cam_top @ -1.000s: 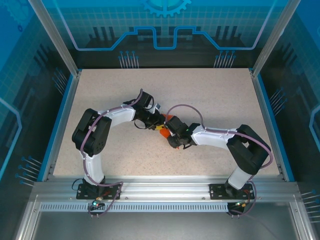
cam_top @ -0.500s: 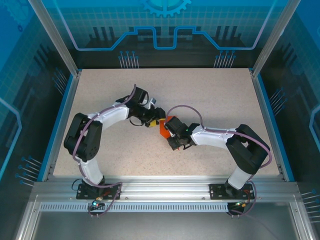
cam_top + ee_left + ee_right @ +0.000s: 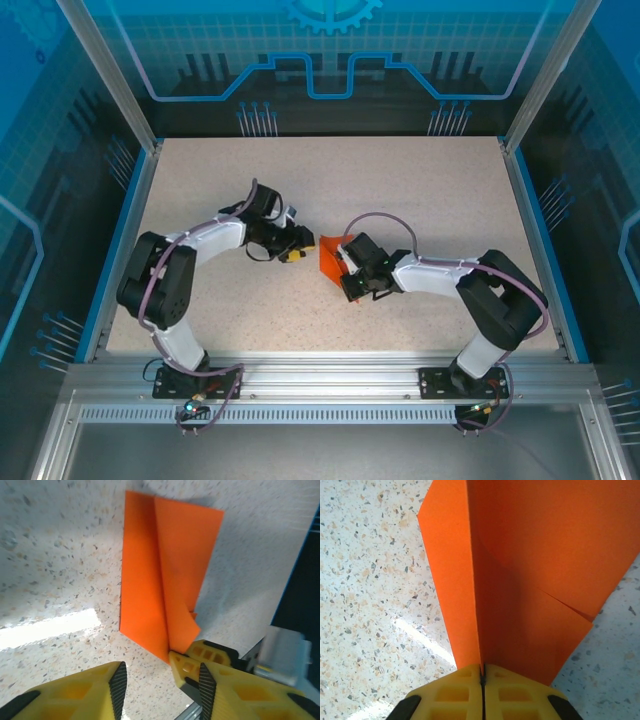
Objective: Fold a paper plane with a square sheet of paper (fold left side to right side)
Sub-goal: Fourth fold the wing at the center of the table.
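Creased bright orange paper sheet (image 3: 328,256) near table (image 3: 420,190) centre, one edge pinched in R gripper (image 3: 482,672) (yellow fingertips (image 3: 515,690) pressed together on it). L gripper (image 3: 159,680) just beside sheet, jaws apart, nothing btwn them.

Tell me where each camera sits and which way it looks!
Top: high above and behind the bases, looking down on the table; the left arm and right arm show whole.
Left wrist: on the left arm, looking down past its open left hand at the paper.
Right wrist: on the right arm, looking along its right hand, shut on the paper's edge.
Shared: all three see the paper; both wrist views see speckled table under it.
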